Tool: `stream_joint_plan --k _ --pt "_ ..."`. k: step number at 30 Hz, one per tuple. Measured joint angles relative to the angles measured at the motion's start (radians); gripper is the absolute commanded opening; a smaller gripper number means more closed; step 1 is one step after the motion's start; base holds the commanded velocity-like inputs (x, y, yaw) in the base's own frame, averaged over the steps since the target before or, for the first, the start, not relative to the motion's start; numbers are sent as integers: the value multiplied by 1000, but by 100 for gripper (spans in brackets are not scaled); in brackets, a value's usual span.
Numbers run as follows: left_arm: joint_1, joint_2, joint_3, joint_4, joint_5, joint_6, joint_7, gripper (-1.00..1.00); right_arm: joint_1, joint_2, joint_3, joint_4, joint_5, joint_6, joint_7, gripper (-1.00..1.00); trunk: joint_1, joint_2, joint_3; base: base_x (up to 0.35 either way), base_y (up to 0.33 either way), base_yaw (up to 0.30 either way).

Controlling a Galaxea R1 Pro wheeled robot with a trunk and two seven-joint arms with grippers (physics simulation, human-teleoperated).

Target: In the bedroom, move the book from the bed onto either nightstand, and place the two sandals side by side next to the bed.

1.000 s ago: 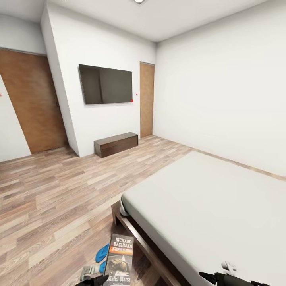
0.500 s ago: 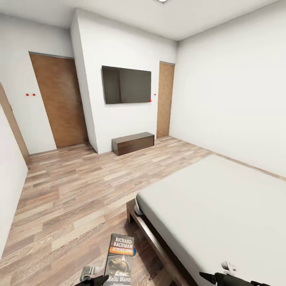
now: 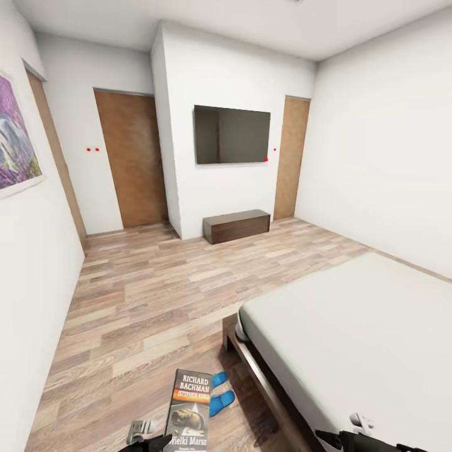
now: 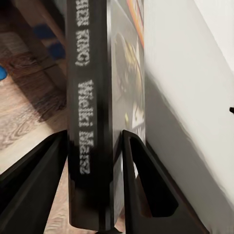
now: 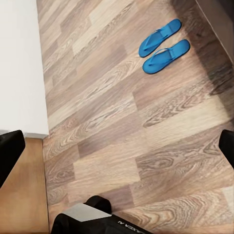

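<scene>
Book (image 3: 190,411) stood upright in the left gripper (image 4: 97,195), its spine clamped between the fingers, presumably so it could be carried clear of the bed (image 3: 358,326) toward a nightstand. Right gripper (image 5: 117,146) hung over the floor (image 3: 144,301) with fingers spread wide, holding nothing. Sandals (image 5: 163,45) lay side by side on the planks just beside the bed frame, apparently already placed.

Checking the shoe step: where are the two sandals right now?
In the head view, the two sandals lie side by side on the floor by the bed's foot corner.
</scene>
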Motion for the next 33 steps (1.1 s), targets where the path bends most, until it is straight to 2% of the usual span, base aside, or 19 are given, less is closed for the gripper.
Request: stream_joint_plan --k 28,33 --pt "0 0 0 20 0 -1 4 -100 0 -1 0 0 -1 0 0 100 0 0 0 0 0 291" --pt "0 0 -1 20 1 -1 4 -100 0 -1 0 0 -2 0 3 100 0 0 0 0 0 191"
